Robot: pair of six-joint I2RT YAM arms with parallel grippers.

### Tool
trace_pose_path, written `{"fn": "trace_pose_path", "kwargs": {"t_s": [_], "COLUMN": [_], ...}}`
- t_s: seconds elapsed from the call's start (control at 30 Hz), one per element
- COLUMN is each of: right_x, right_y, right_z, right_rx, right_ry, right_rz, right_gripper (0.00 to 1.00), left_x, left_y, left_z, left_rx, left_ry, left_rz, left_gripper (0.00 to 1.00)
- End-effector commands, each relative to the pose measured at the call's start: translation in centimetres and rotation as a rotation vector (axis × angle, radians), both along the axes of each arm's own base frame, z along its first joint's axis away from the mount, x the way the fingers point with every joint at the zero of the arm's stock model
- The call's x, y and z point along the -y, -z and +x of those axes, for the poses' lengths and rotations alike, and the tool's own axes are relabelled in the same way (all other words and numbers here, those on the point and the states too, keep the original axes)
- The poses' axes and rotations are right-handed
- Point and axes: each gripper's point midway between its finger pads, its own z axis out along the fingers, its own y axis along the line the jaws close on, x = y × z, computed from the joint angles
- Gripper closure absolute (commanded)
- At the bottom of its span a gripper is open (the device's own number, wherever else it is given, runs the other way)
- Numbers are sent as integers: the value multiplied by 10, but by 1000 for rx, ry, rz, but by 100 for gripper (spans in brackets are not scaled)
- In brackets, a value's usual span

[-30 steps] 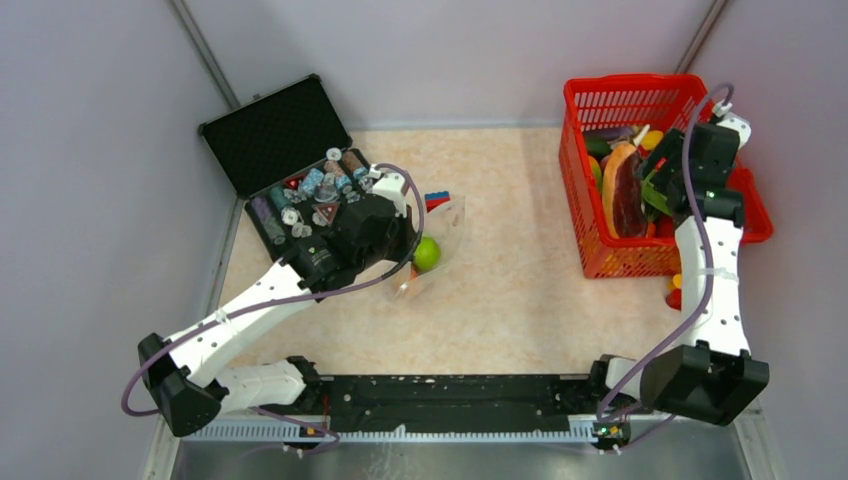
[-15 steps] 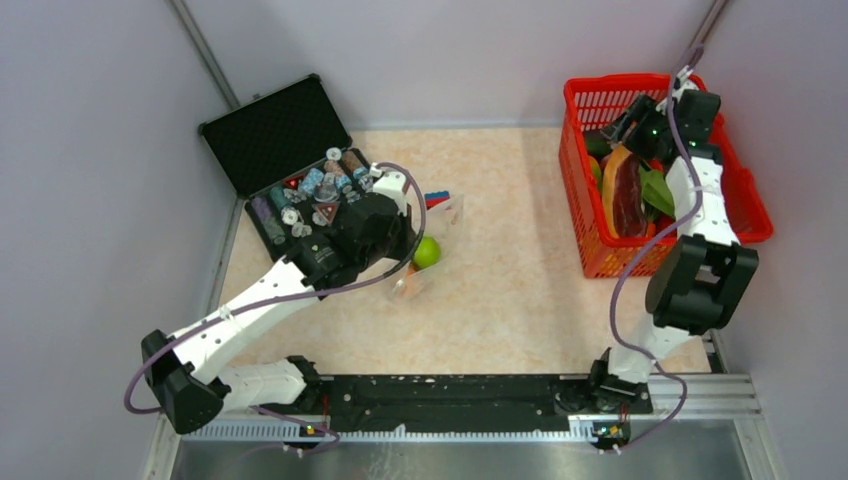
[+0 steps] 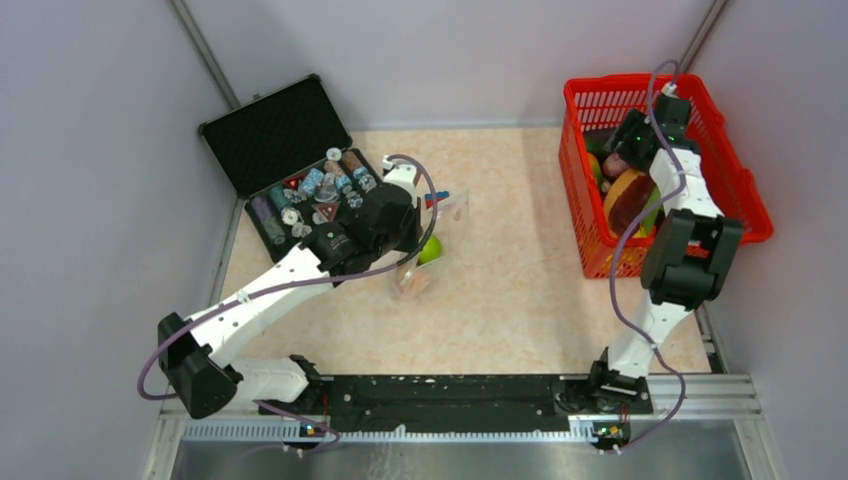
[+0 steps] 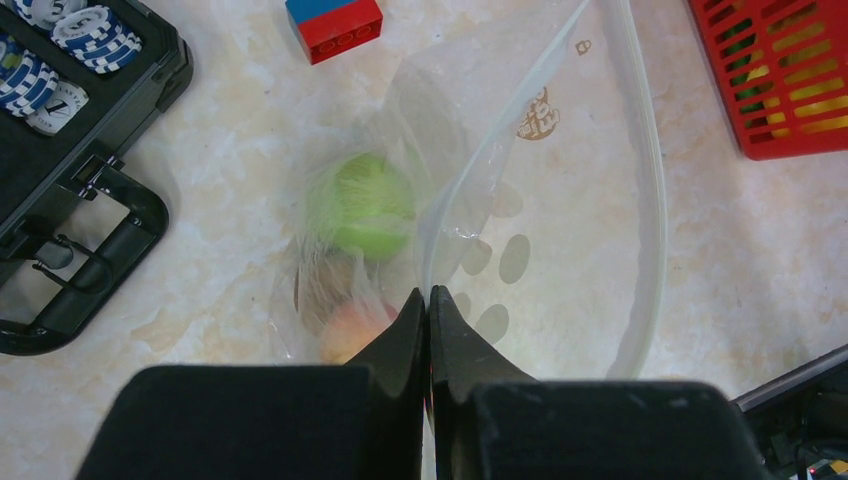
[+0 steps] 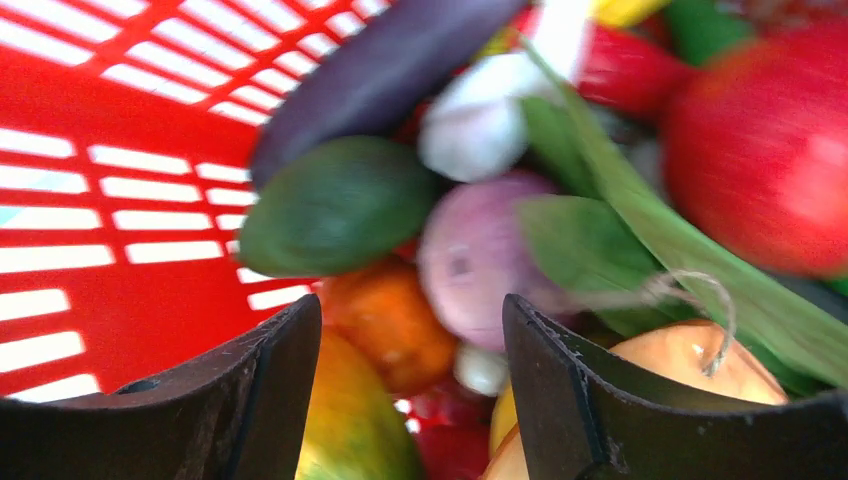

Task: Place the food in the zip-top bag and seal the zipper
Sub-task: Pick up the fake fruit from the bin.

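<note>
Left of the bench's middle, the left tool [image 4: 428, 300] has its two black fingers pressed together, pinching the film of the clear, crinkly plastic zip-top bag [image 4: 560, 240] at its mouth. The bag lies on the beige marbled bench [image 3: 520, 290] with its mouth gaping, and the thin whitish zipper strip [image 4: 652, 200] curves round the open edge. Inside the bag sit a round green toy fruit [image 4: 365, 205] and, nearer the fingers, an orange-pink piece [image 4: 348, 332], blurred through the plastic. Just beside the bag's far end lies a red-and-blue toy brick [image 4: 333, 22].

At the far left corner stands an open black case [image 3: 290, 170] filled with stacks of poker chips and discs. At the far right corner, the red mesh plastic basket [image 3: 742, 190] holds the remaining food. The right tool [image 5: 410, 310] hangs low over that pile with its fingers spread apart, gripping nothing. Beyond its fingertips lie an orange piece [image 5: 395, 325], a pale purple round one [image 5: 475, 250], a dark green oval [image 5: 335, 205] and a long purple eggplant [image 5: 380, 70].
</note>
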Motion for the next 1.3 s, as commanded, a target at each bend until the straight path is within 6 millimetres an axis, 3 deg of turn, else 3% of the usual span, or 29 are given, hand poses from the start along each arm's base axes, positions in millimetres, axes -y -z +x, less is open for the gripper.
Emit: {"fn": "trace_pose_path", "kwargs": {"t_s": [0.0,0.13,0.23,0.3,0.47,0.57,0.67,0.9,1.1,1.27], "right_x": [90,113,115,102,38,16,17,-37,-57,-53], "right_y": [-15,-23,-32,-48,-103,-116,-100,-50,-19,14], "right_z": [-61,-92,-104,-99,-72,-59,-41,-13,-20,-10], "right_rx": [-51,-78,-70,-4,255,325,265,160,79,-21], "right_ry": [315,351,331,262,-62,-164,-163,-357,-425,-399], "right_rz": [-181,-229,-217,-187,-16,74,119,204,248,164], "right_gripper": [33,31,31,31,30,28,28,20,19,22], "left_x": [6,12,17,18,15,14,12,20,20,20], "left_y": [-21,-18,-16,-14,-18,-20,-22,-20,-17,-18], "left_z": [12,12,10,9,12,16,19,25,25,25], "left_rx": [33,15,-2,-8,11,25,35,20,11,9], "left_ry": [-23,-7,10,14,0,-10,-23,-20,-22,-18], "left_rz": [-39,-38,-53,-55,-48,-40,-22,-26,-17,-18], "left_gripper": [100,100,100,100,100,100,100,100,100,100]}}
